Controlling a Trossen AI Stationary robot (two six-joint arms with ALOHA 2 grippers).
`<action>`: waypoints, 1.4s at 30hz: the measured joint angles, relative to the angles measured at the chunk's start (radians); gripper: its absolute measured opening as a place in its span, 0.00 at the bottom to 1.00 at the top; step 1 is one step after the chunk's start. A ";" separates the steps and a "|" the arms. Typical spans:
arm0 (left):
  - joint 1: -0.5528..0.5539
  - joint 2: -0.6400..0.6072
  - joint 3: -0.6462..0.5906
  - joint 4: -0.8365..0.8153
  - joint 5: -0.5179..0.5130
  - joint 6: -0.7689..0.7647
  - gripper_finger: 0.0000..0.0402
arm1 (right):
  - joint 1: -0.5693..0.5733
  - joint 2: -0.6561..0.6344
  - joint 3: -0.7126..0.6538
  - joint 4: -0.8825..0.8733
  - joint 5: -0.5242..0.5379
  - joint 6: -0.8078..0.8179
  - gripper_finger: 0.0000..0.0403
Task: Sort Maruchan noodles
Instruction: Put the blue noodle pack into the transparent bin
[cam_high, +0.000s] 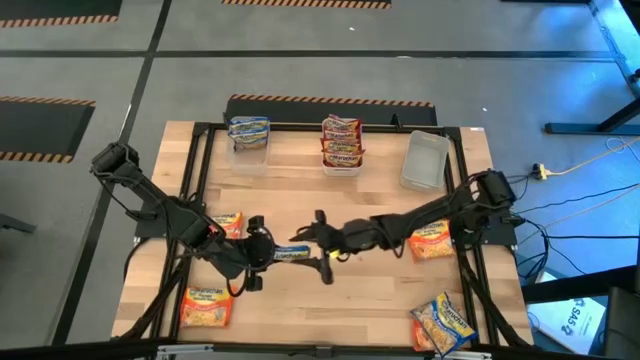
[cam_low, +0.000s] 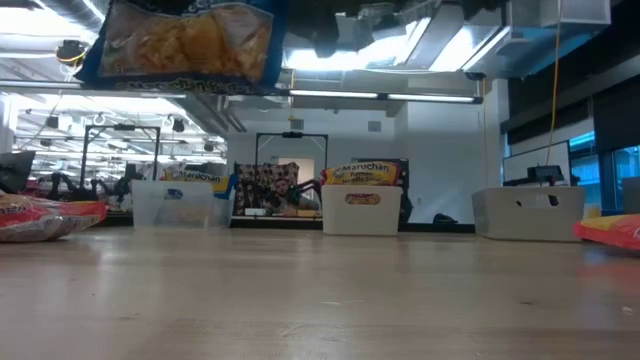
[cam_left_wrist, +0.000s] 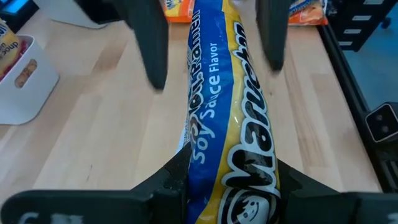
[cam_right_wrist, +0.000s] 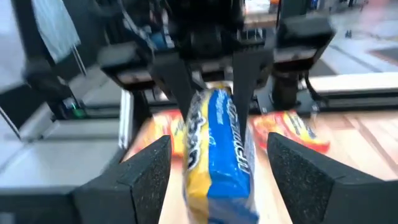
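Holding a blue packet (cam_high: 292, 253) up off the bench (cam_high: 300, 310), my left fingers (cam_left_wrist: 180, 180) are clamped on one short end of it, above the middle of the bench. My right gripper (cam_high: 322, 258) faces it from the other end, fingers spread wide with one on either side of the packet and neither touching it, as far as I can tell.

I judge the packet light, with a stiff noodle block inside a slick, crinkly wrapper. It can slide in a pinch on the film alone, and a hard squeeze could crack the block. The better hold is across the block's flat faces near an end, not on the loose seam.

Two bins at the far edge already hold packets, one blue (cam_high: 248, 131), one red (cam_high: 341, 142); a third bin (cam_high: 424, 160), near the far right corner, looks empty. Orange packets lie behind my left arm (cam_high: 228, 224), under my right arm (cam_high: 430, 240), and near the front corners (cam_high: 207, 306) (cam_high: 443, 322). The strip between my grippers and the bins is open, so a lift toward the blue bin has room; the bin rims and frame rails are the edges to clear.
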 joint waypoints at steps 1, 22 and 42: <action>0.001 0.000 0.000 0.001 0.004 0.000 0.26 | -0.001 0.006 0.025 -0.051 -0.002 -0.010 0.62; 0.003 -0.004 0.000 -0.005 0.009 0.000 0.32 | -0.011 0.074 0.252 -0.393 -0.068 -0.047 0.21; -0.117 -0.371 0.001 -0.478 -0.127 -0.112 0.45 | -0.235 0.069 0.260 -0.361 -0.051 -0.202 0.21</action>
